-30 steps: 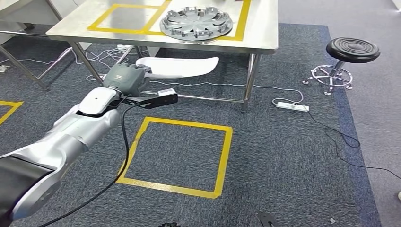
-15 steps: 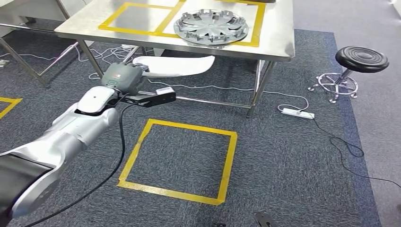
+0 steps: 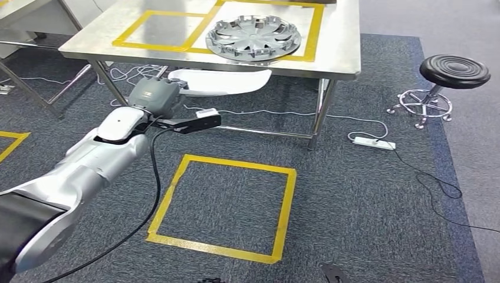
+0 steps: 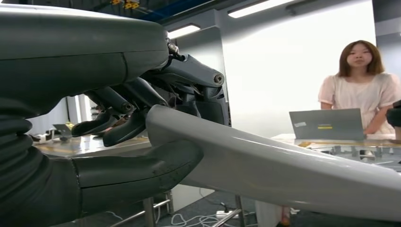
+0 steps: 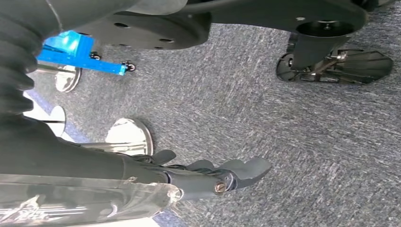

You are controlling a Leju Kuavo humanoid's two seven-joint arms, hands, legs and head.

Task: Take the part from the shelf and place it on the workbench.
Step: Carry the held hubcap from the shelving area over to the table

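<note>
Got the white part (image 3: 221,82) gripped in my left hand (image 3: 154,97), thumb under and fingers over it, held out low in front of the workbench (image 3: 348,56) edge. My right hand (image 5: 208,176) hangs over the carpet, fingers straightish, holding nothing.

— How many wheel covers (image 3: 253,38) lie on the worktop (image 3: 336,59)?
— One silver one, inside a yellow taped square. The worktop carries two such squares (image 3: 158,28) side by side.
— And taped squares on the carpet?
— One whole square (image 3: 227,203) in front of the worktop, plus a corner of another (image 3: 10,141) far to the worktop's left.
— White parts?
— One long white part (image 3: 221,82), just below the worktop's front edge.
— Stools?
— One black round stool (image 3: 454,71), to the right of the worktop.
— Power strips?
— One white strip (image 3: 371,142) on the carpet, between the worktop's leg and the stool.
— People and laptops?
— One person (image 4: 361,85), one laptop (image 4: 326,124), seen in the left wrist view.
</note>
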